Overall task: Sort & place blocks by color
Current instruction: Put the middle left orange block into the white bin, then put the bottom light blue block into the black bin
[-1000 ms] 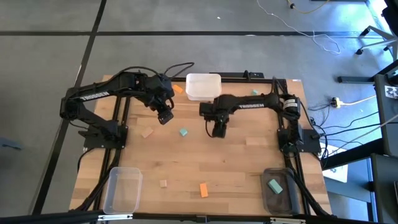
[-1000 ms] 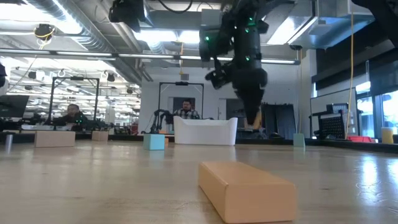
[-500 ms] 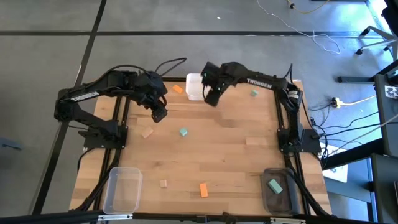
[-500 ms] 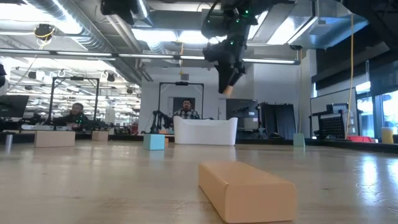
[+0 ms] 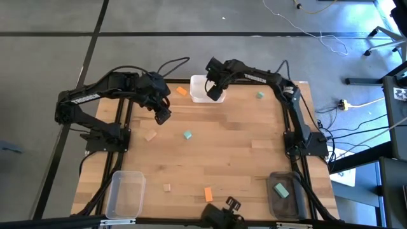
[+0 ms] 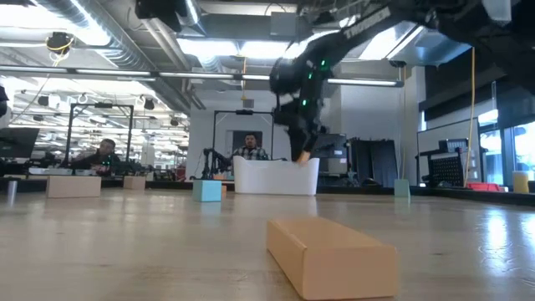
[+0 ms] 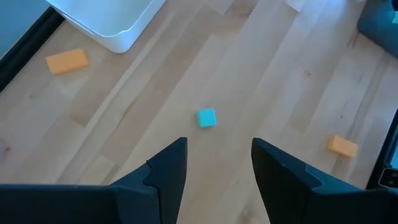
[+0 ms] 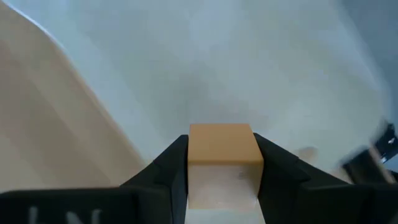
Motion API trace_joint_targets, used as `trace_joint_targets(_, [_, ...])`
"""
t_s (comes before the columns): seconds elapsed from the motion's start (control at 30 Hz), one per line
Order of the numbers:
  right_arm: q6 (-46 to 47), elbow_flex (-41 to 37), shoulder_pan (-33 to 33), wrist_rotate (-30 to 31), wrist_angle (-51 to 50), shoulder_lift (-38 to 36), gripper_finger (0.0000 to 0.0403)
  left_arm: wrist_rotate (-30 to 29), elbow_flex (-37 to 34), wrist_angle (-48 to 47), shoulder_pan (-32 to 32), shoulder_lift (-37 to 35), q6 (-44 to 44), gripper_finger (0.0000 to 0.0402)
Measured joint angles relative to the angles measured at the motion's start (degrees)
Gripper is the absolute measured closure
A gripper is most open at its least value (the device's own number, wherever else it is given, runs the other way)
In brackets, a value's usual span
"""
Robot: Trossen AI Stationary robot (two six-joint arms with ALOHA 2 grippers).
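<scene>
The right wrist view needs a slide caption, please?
Right gripper holds a tan block over the white bin.

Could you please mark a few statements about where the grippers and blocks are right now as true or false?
1. The right gripper holds a tan block over the white bin. True.
2. The left gripper grips a teal block. False: its fingers are open and empty; the teal cube lies on the table.
3. A teal block lies in the dark bin. True.
4. The clear bin holds orange blocks. False: it looks empty.
</scene>
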Motion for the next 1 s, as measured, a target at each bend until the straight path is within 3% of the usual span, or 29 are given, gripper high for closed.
trace_joint_targets(0.43, [-2.57, 0.0, -0.16, -0.46, 1.31, 5.46, 0.0266, -0.02, 0.0, 0.04, 0.0, 0.0, -1.3, 0.023])
trace_joint_targets(0.7, [-2.45, 0.0, -0.14, -0.44, 2.19, 5.46, 0.019, -0.05, 0.0, 0.04, 0.0, 0.0, -1.28, 0.023])
trace_joint_targets(0.87, [-2.68, 0.4, 0.28, -0.44, 1.4, 5.02, 0.0192, -0.05, 0.0, 0.04, 0.0, 0.0, -1.26, 0.023])
trace_joint_targets(1.0, [-4.18, 5.96, 0.45, -0.39, -3.33, 4.94, 0.0204, -0.05, 0.0, 0.02, 0.0, 0.02, -0.66, 0.023])
